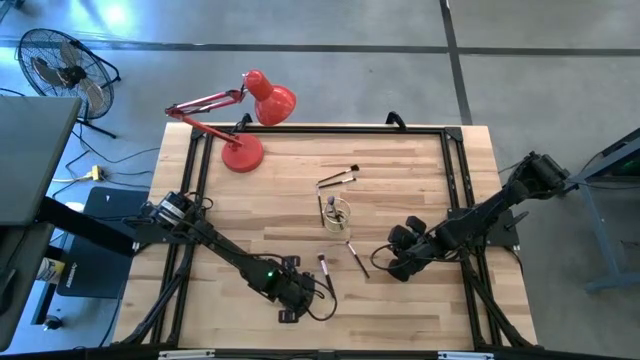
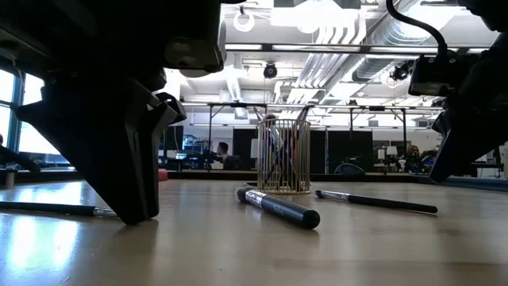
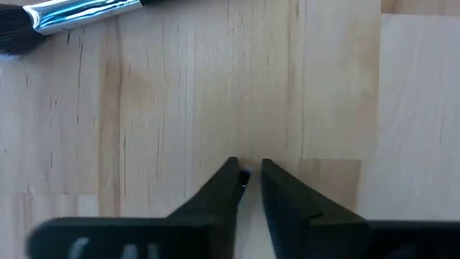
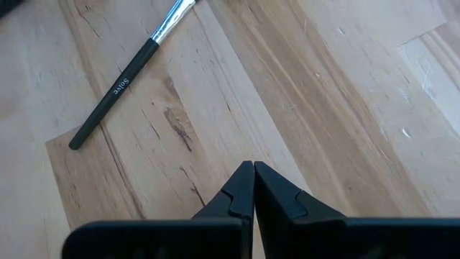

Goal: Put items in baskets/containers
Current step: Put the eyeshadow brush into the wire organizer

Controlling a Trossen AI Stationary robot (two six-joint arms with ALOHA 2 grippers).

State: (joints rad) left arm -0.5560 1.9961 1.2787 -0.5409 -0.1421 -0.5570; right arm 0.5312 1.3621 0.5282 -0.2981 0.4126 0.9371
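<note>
Lamp point(image 1: 250, 120) sits far left on my table point(image 1: 420, 300). My left gripper point(image 1: 300, 293) is down on the wood, fingers nearly together, holding nothing I can see; one brush point(image 1: 324, 265) lies just beside it. Mid-table the cup point(image 1: 337, 213) holds brushes. My right gripper point(image 1: 398, 262) is closed and empty beside another brush point(image 1: 357, 256).

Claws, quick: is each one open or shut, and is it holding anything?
Left claw: nearly closed, a thin gap between its fingers, holding nothing visible.
Right claw: shut, empty.
</note>
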